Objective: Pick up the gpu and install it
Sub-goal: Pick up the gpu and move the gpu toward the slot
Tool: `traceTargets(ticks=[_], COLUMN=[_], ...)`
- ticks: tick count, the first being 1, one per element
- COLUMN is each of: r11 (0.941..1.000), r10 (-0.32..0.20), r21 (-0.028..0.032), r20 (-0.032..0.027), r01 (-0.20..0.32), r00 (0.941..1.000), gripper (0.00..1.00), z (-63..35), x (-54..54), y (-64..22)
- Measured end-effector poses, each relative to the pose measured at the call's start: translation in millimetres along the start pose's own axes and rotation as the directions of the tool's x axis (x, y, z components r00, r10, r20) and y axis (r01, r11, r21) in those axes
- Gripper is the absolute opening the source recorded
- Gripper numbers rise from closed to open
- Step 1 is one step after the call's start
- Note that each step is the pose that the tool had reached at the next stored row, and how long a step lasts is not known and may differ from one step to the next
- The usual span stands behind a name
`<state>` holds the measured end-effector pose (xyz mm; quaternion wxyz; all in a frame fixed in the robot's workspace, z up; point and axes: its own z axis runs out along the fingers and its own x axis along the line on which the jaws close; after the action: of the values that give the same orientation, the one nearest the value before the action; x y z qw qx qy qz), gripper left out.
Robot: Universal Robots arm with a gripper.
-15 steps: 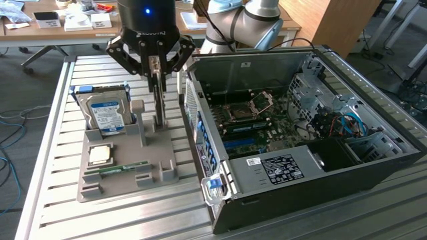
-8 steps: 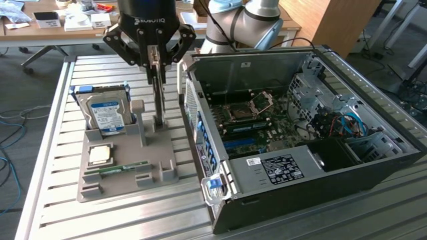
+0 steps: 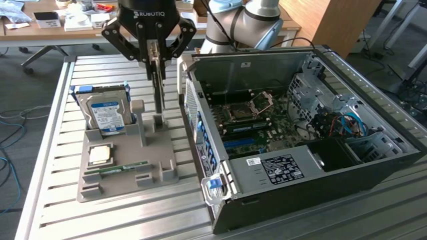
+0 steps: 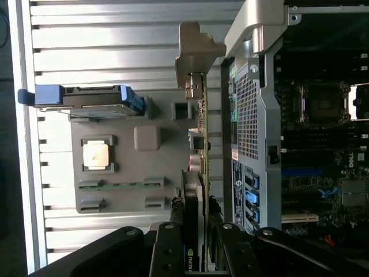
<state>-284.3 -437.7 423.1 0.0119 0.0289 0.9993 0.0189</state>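
Pincer (image 3: 155, 60): pointing straight down over the grey holder (image 3: 127, 167), clenched on the gpu (image 4: 196, 190).
Gpu: upright, edge-on, beside the open computer case (image 3: 300, 150).
Hidden: cannot tell whether its lower edge touches the holder's slot.
Surface: slatted metal desk (image 3: 60, 210); office behind.

Saw holder (image 3: 120, 186) beside open computer case (image 3: 267, 202) on table (image 3: 100, 217).
Found case at the exterior view's right; in holder, hard drive (image 3: 107, 112) upright behind, chip (image 3: 100, 154) and memory strip (image 3: 124, 169) flat in front, graphics card (image 3: 159, 95) on edge nearest case.
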Motion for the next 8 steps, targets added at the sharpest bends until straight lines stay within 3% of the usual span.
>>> traceTargets(ticks=[8], r11=[1.0000], r10=[0.000], r21=[-0.0001], r20=[0.0001], r01=[0.000], r00=[1.0000], gripper=[0.27], z=[-3.2], x=[-0.1], y=[0.1])
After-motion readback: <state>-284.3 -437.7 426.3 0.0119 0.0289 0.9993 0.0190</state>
